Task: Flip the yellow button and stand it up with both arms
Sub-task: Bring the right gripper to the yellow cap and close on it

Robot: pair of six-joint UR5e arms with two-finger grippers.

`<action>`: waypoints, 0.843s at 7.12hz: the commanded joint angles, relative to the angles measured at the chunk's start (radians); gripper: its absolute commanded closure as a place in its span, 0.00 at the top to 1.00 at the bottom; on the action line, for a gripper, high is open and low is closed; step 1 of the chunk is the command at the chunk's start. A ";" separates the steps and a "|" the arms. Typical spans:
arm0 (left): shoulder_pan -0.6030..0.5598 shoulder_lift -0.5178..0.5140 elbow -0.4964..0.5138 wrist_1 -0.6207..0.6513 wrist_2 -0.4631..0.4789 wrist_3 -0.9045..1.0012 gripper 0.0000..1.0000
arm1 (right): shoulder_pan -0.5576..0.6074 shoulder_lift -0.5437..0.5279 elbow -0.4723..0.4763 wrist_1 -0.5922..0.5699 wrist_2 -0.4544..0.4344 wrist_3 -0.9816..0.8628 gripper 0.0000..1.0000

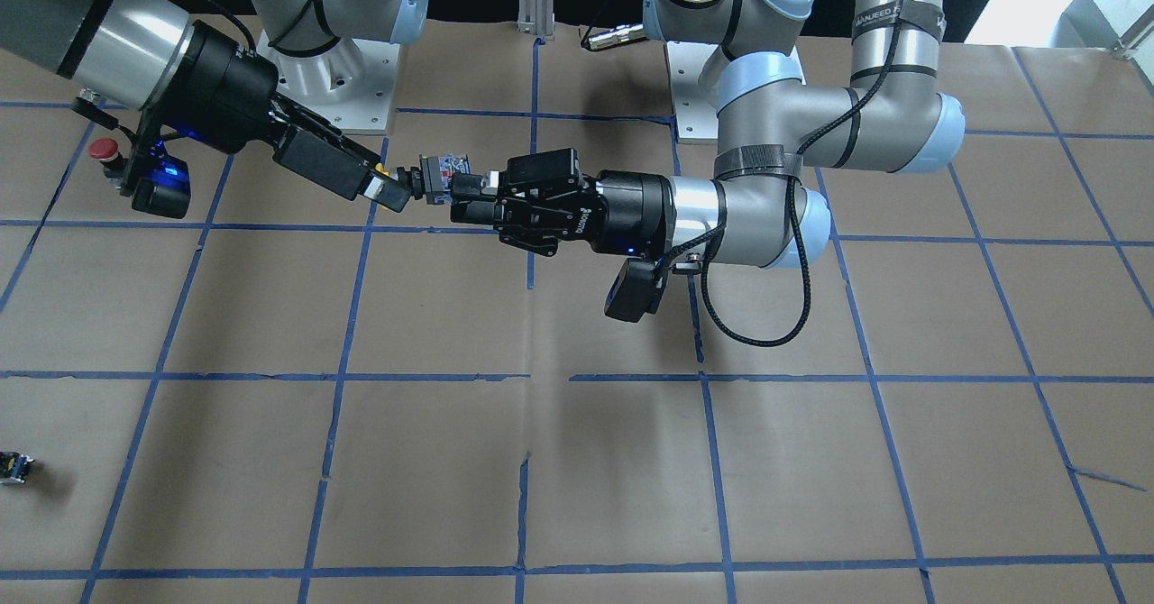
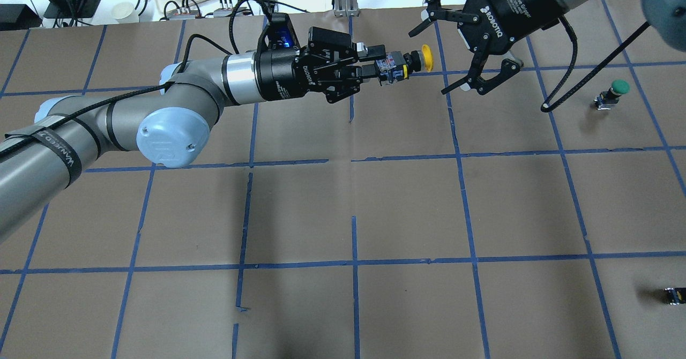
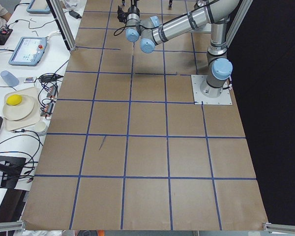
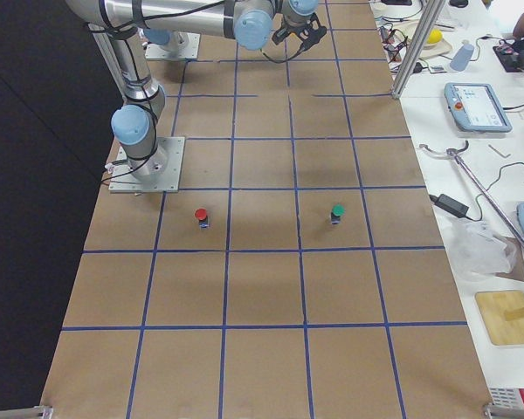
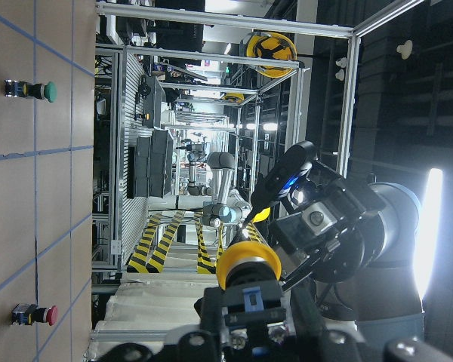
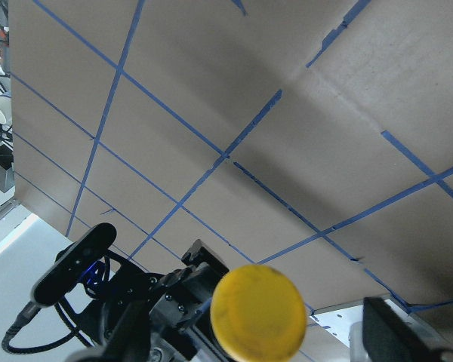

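Note:
The yellow button (image 2: 407, 65) is held in the air, lying sideways, with its yellow cap (image 2: 426, 58) pointing at my right gripper. My left gripper (image 2: 378, 63) is shut on its black boxy base. My right gripper (image 2: 432, 59) is open, with a finger on each side of the cap and not touching it. In the front-facing view the button (image 1: 440, 176) sits between the left gripper (image 1: 471, 191) and the right gripper (image 1: 389, 187). The cap fills the bottom of the right wrist view (image 6: 258, 311) and also shows in the left wrist view (image 5: 248, 264).
A green-capped button (image 2: 616, 90) stands on the table to the right. A red-capped button (image 1: 105, 151) stands near the right arm's wrist. Brown paper with a blue tape grid (image 2: 353, 214) covers the table.

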 commanded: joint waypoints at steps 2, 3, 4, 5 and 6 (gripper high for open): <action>-0.003 0.003 0.001 0.005 -0.001 0.000 0.13 | -0.010 -0.007 0.007 0.012 -0.007 -0.001 0.87; -0.003 0.003 -0.001 0.005 0.001 0.000 0.13 | -0.010 -0.008 0.007 0.017 -0.042 -0.001 0.73; -0.005 0.003 -0.001 0.005 0.001 0.000 0.14 | -0.012 -0.010 0.005 0.017 -0.041 -0.001 0.49; -0.005 0.002 0.001 0.005 0.001 0.000 0.14 | -0.012 -0.010 0.005 0.016 -0.032 -0.001 0.24; -0.005 0.003 0.001 0.005 0.001 0.000 0.14 | -0.012 -0.011 0.005 0.017 -0.029 0.001 0.11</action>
